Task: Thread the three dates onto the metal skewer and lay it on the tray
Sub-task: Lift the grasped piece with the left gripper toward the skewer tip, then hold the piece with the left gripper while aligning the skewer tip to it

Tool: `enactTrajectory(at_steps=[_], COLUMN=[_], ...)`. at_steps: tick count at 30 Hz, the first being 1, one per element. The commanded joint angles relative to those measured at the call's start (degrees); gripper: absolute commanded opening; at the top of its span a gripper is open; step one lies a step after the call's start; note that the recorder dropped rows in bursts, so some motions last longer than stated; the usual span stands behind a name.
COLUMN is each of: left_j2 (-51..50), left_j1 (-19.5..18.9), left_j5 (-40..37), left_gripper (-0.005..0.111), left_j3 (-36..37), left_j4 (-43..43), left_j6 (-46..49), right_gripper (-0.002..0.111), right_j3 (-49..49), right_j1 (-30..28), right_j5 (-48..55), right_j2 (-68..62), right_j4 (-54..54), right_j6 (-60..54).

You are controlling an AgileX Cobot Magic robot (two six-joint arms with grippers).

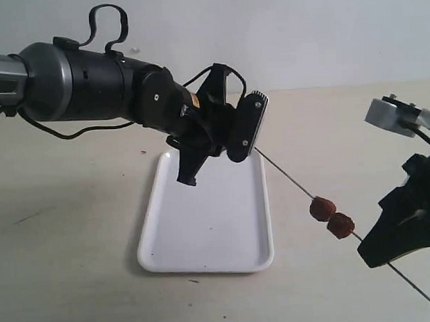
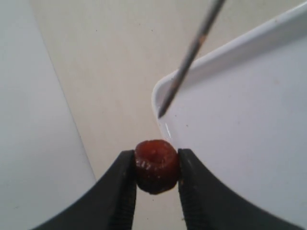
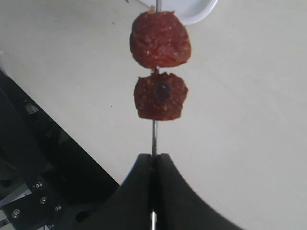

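A thin, straight, dark grey metal skewer is held on a slant above a pale beige tabletop. It is pinched partway along between the jaws of the black right gripper, which are closed tight on the rod. Two small, wrinkled, red-brown dates are seen already threaded on the skewer. They sit one just beside the other, close beyond the right gripper's tips. In the exterior view they hang to the right of a flat white rectangular plastic tray.

A third date, round and dark red-brown, is clamped between the pads of the black left gripper, whose jaws are parted only by the fruit's width. The skewer's pointed free end is shown near that date but apart from it. In the left wrist view it is poised over a rounded corner of the tray. The tray is laid flat on the tabletop, below the left gripper.
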State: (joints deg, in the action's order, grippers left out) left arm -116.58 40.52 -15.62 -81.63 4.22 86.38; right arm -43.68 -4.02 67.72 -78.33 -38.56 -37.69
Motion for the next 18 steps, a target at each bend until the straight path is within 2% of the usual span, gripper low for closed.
enactTrajectory(at_steps=[1,5,11,18], left_j2=[0.79,1.58,3.19,3.19], left_j1=[0.18,0.18,0.07,-0.06], left_j5=[-1.27,-3.4,-12.65,-14.18], left_gripper=[0.03,0.03,0.03,0.03], left_j3=[0.11,0.11,0.11,0.11], left_j4=[1.41,4.82,16.31,16.55], left_j6=[0.4,5.01,18.19,18.17], right_gripper=[0.0,0.0,0.0,0.0], right_j3=[0.09,-0.1,-0.1,-0.1], right_j1=[0.05,0.05,0.05,0.05], right_j5=[-0.86,-0.97,1.33,2.24], right_j2=[0.26,-0.1,-1.17,-1.16], right_j4=[-0.16,0.31,0.87,0.76], right_j6=[-0.74,-0.74,-0.74,-0.64])
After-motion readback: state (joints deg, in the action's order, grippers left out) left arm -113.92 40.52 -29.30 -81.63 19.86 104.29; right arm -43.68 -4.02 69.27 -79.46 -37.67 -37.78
